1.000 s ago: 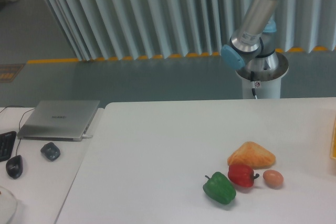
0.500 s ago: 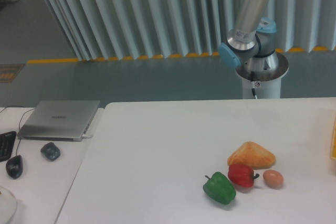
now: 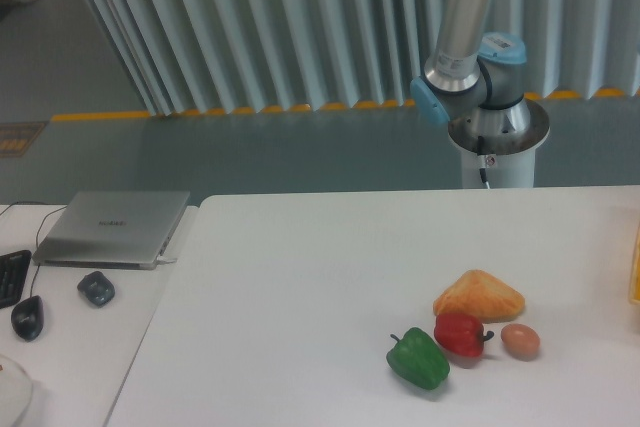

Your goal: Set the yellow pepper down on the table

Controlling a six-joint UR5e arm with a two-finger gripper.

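My gripper's out of shot right now, so I honestly can't say whether it's open, closed or carrying anything. All you get of me is my silver arm with the light-blue joint caps (image 3: 462, 32), rising from the round grey base (image 3: 497, 137) at the far edge of the large flat white tabletop (image 3: 300, 287) and running straight up out of the top of the view.

The glossy yellow bell pepper isn't visible anywhere either, so I can't tell where it sits. There's just a thin strip of something yellow (image 3: 635, 267) cut off at the right edge of the frame, too little to identify.

What does show on the tabletop is a small cluster, well forward of my base: an orange-yellow wedge-shaped bread-like piece (image 3: 479, 295), a shiny red pepper (image 3: 461, 334) just in front of it and touching or nearly so, a green bell pepper (image 3: 418, 358) right beside the red one on the side away from the base, and a small tan egg-like ball (image 3: 520, 340) on the red one's other side.

Way off across the table from my base is the narrower white desk (image 3: 70, 357) with a closed silver laptop (image 3: 112, 228), two dark computer mice (image 3: 96, 288), and the corner of a black keyboard (image 3: 10, 277).
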